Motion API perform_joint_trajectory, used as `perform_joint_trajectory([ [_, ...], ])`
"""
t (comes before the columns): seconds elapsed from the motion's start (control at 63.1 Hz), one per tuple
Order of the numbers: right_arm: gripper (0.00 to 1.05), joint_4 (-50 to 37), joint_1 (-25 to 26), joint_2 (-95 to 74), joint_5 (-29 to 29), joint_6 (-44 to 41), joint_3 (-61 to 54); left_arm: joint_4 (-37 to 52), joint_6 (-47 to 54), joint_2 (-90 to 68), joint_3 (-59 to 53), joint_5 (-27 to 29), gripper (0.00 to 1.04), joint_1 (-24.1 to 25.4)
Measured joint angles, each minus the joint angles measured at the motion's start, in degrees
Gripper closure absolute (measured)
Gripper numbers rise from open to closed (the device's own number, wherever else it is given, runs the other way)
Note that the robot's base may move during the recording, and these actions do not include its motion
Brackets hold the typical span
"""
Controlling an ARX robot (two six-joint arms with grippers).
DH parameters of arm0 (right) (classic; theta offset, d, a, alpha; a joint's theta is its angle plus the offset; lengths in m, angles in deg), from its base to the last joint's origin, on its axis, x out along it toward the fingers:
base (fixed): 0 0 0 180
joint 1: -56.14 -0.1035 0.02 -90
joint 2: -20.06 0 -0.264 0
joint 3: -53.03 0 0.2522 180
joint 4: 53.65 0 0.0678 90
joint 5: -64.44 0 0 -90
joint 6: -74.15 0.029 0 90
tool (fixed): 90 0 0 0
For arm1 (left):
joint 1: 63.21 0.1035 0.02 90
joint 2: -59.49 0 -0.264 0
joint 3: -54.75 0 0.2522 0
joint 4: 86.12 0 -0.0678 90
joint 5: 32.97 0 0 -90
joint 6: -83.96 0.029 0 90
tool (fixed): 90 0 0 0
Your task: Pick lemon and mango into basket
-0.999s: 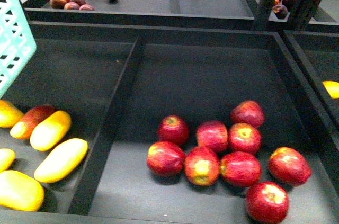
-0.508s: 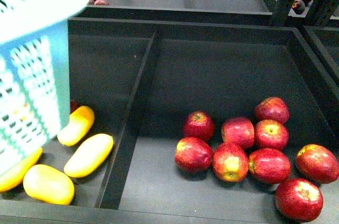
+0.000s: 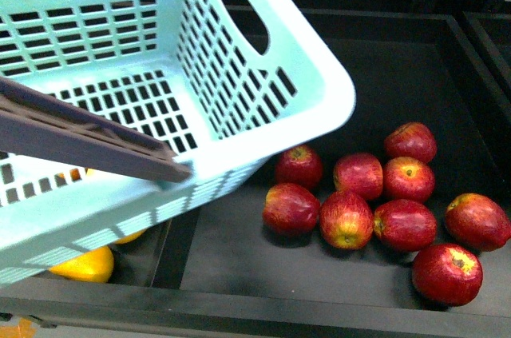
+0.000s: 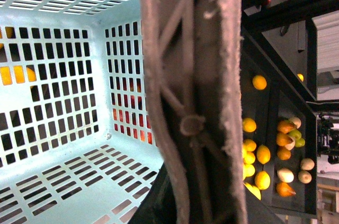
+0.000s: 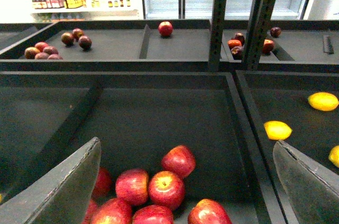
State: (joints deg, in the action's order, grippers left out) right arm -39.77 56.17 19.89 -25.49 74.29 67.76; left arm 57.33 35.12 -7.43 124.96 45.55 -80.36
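1. Empty light teal slotted plastic basket (image 3: 327, 106) is hanging over smooth orange-yellow mango (image 3: 84, 266).
2. Pointed yellow lemon (image 5: 277, 130) is lying in neighbouring black tray (image 5: 288, 102).
3. Right gripper (image 5: 185, 143) is gaping, holding nothing; left gripper's jaws: cannot tell.

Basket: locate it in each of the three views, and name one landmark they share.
Front view: the basket fills the upper left, tilted, my left gripper's brown jaw lying across it.
Left wrist view: its inside fills the left half, beside the gripper's jaw.
Right wrist view: not in it.
Shared landmark: the red apples, piled low in the right wrist view; in the left wrist view, red shows through the basket's slots.
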Motion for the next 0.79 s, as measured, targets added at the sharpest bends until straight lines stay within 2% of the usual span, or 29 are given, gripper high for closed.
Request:
perform_joint_trajectory([
  [0.127, 0.09, 0.0, 0.0, 0.0, 0.0, 0.0, 0.0, 1.5, -1.6, -3.8, 0.4, 2.1, 0.99, -3.8],
  [0.27, 0.09, 0.0, 0.0, 0.0, 0.0, 0.0, 0.0, 4.1, -1.5, -7.0, 1.0, 1.9, 0.99, -7.0],
  [0.523, 0.09, 0.0, 0.0, 0.0, 0.0, 0.0, 0.0, 10.7, -1.9, -12.9, 2.8, -4.0, 0.99, -11.9],
  [0.793, 0.09, 0.0, 0.0, 0.0, -0.1, 0.0, 0.0, 10.2, 0.2, -15.8, 6.7, -10.7, 0.99, -15.1],
])
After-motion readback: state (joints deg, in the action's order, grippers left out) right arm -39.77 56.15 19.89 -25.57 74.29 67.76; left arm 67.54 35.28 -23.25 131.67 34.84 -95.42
